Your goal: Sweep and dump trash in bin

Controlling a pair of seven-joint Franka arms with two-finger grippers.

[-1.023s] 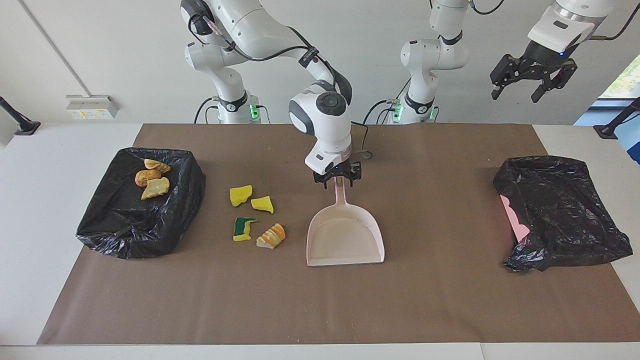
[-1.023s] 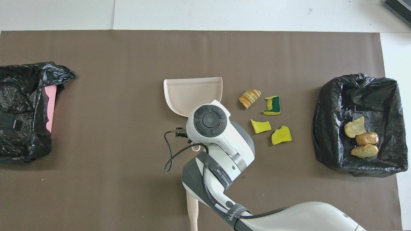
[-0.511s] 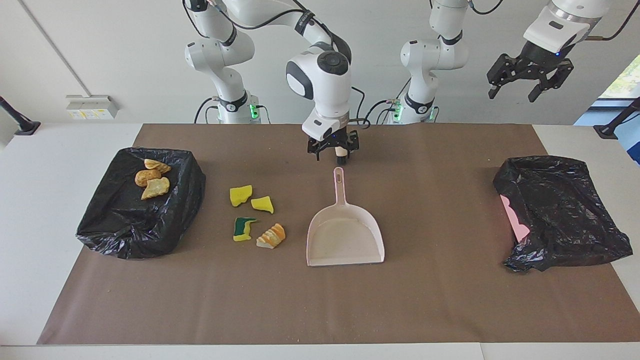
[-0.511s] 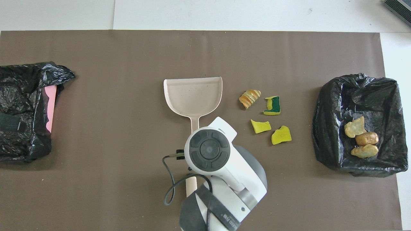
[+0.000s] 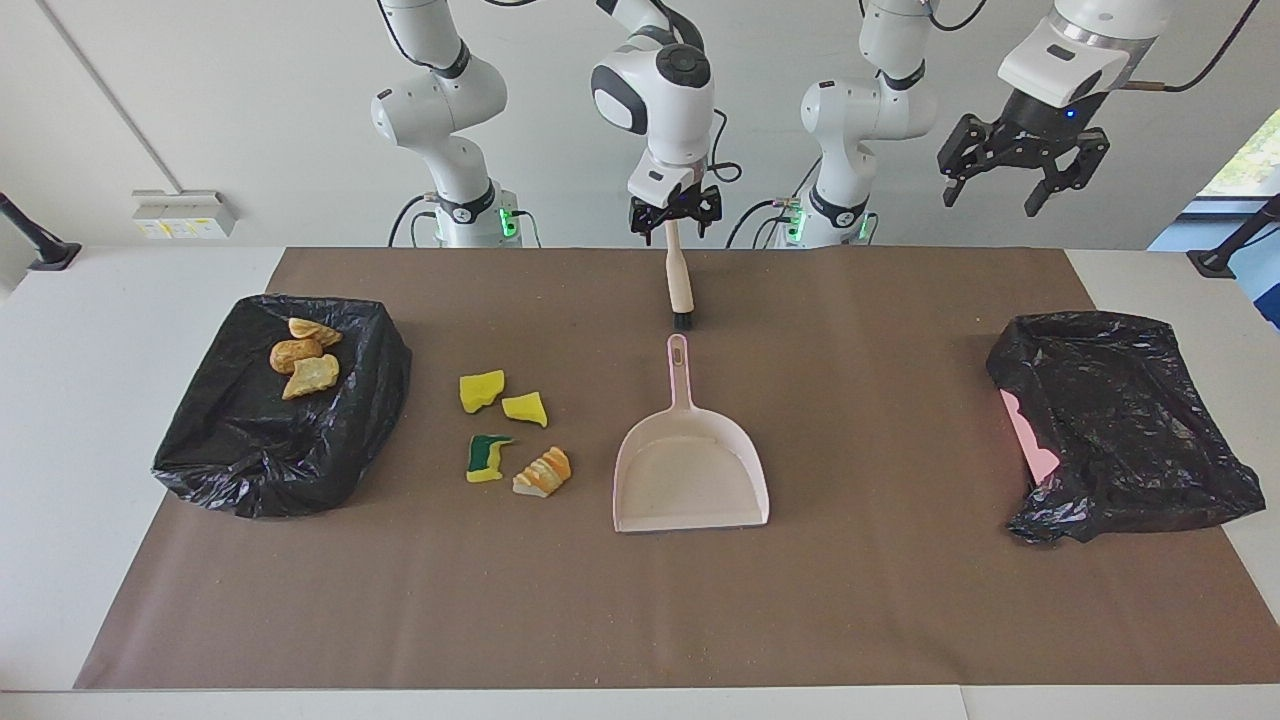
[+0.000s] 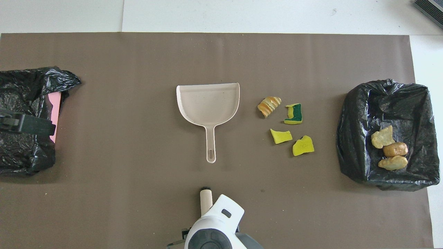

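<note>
Trash (image 5: 500, 430) of yellow sponge scraps (image 5: 482, 390) and an orange-striped pastry piece (image 5: 543, 471) lies unswept on the brown paper between the pale pink plastic dustpan (image 5: 690, 480) and the black-bagged bin (image 5: 200, 470), which already holds three tan bread chunks (image 5: 305, 358); both grippers are spread wide and empty, the right gripper (image 5: 675, 232) over the wooden-handled brush (image 5: 680, 285) and the left gripper (image 5: 990, 200) waiting aloft, so picking up the brush is judged the next move.

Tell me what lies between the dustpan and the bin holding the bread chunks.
Four scraps: two yellow sponge pieces, a green-backed sponge, a striped pastry piece. Both views show them.
</note>
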